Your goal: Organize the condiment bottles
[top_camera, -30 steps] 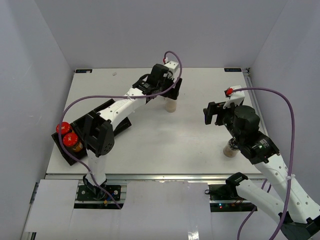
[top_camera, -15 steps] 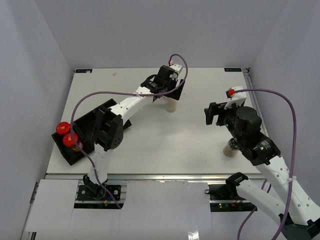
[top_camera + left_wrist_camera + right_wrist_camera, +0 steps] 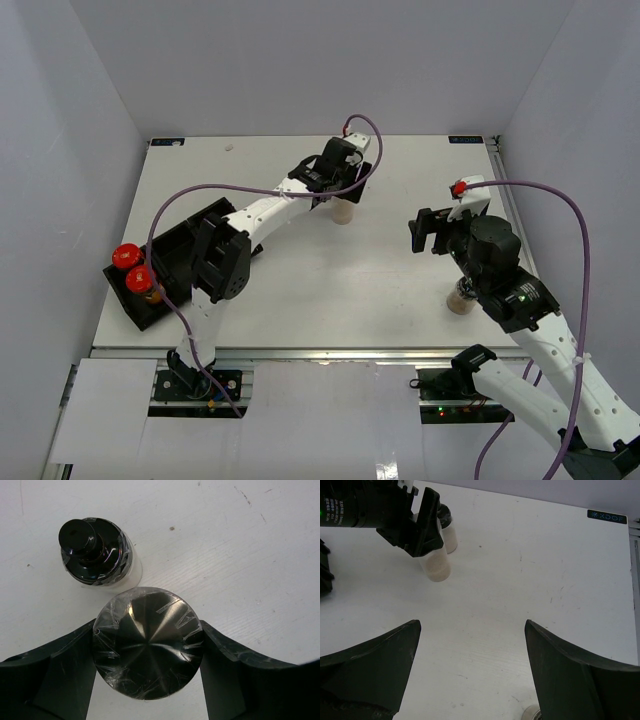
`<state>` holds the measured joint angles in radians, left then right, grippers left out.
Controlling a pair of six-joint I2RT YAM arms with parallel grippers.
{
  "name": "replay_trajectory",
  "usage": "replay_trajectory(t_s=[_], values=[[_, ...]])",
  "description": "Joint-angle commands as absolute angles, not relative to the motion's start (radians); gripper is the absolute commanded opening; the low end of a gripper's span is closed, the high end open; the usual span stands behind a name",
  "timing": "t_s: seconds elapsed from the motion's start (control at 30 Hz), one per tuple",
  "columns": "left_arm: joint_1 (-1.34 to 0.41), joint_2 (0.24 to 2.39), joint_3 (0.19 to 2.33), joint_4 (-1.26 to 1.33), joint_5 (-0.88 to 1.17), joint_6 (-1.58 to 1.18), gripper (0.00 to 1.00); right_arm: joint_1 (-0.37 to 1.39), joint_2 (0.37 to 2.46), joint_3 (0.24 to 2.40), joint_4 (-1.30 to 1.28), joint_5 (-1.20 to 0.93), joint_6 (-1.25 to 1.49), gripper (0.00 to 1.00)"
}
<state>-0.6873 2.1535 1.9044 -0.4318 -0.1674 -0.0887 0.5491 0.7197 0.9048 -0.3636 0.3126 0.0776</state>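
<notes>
White table [image 3: 330,290] has two red-capped jars [image 3: 125,255] in the black tray [image 3: 180,250], and far from the tray the left gripper [image 3: 340,180] pinches a silver-capped jar [image 3: 147,642], two other jars [image 3: 95,552] wait, and the right gripper [image 3: 471,630] gapes empty.

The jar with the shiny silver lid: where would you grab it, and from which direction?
By its round sides at the lid, coming in at a slant from above. The silver-lidded jar stands upright, and the black-lidded jar sits close on one side, so fingers probably fit best on the two free flanks. The left gripper straddles it just so.
</notes>
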Motion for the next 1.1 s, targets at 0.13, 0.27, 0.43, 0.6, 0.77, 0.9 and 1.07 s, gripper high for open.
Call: replay_trajectory(t_s=[0.13, 0.27, 0.43, 0.6, 0.77, 0.9, 1.07], values=[[-0.693, 1.944, 1.825, -0.524, -0.331, -0.176, 0.00, 0.544, 0.706, 0.913, -0.323, 0.327, 0.068, 0.91], [-0.693, 1.792, 1.745, -0.593, -0.440, -0.220, 0.00, 0.543, 0.701, 0.916, -0.328, 0.321, 0.069, 0.91], [-0.648, 1.612, 1.636, -0.643, -0.580, -0.256, 0.00, 0.544, 0.705, 0.924, -0.331, 0.298, 0.083, 0.91], [-0.466, 1.446, 1.523, -0.701, -0.622, -0.363, 0.00, 0.543, 0.707, 0.938, -0.336, 0.272, 0.095, 0.91], [-0.265, 1.326, 1.448, -0.768, -0.630, -0.432, 0.00, 0.545, 0.701, 0.941, -0.343, 0.273, 0.091, 0.91], [-0.167, 1.219, 1.374, -0.752, -0.646, -0.456, 0.00, 0.544, 0.701, 0.935, -0.336, 0.265, 0.090, 0.91], [-0.076, 1.176, 1.294, -0.732, -0.665, -0.477, 0.00, 0.543, 0.703, 0.929, -0.332, 0.263, 0.088, 0.91]])
